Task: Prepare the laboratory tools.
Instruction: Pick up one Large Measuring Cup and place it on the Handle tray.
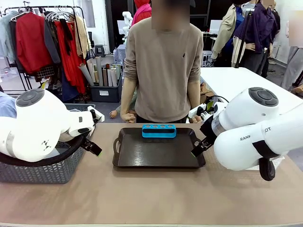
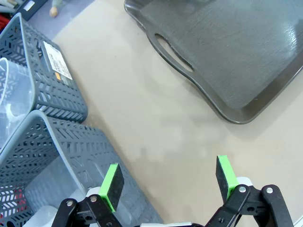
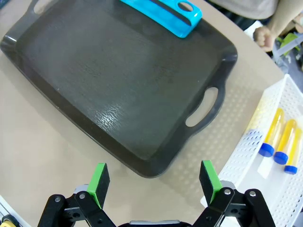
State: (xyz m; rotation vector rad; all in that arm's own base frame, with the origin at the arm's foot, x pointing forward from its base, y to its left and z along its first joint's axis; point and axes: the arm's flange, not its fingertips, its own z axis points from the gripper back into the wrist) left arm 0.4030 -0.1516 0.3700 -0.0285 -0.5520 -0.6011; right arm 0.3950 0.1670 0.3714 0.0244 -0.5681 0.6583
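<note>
Tan table [image 1: 151, 198], open near side, blue rack [image 1: 159, 130] on dark tray [image 1: 158, 153], far rim, both jaws spread

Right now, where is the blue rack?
In the front view, the blue rack stands on the tray, at the middle of its far edge, just before the person.

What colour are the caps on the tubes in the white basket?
Blue caps on amber tubes, clearest in the right wrist view.

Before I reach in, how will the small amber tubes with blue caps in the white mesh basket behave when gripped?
Lying on their sides in the white mesh basket, the blue-capped amber tubes look round, so a nudge probably rolls them. Their glossy walls may slip. Slim, likely light.
</note>
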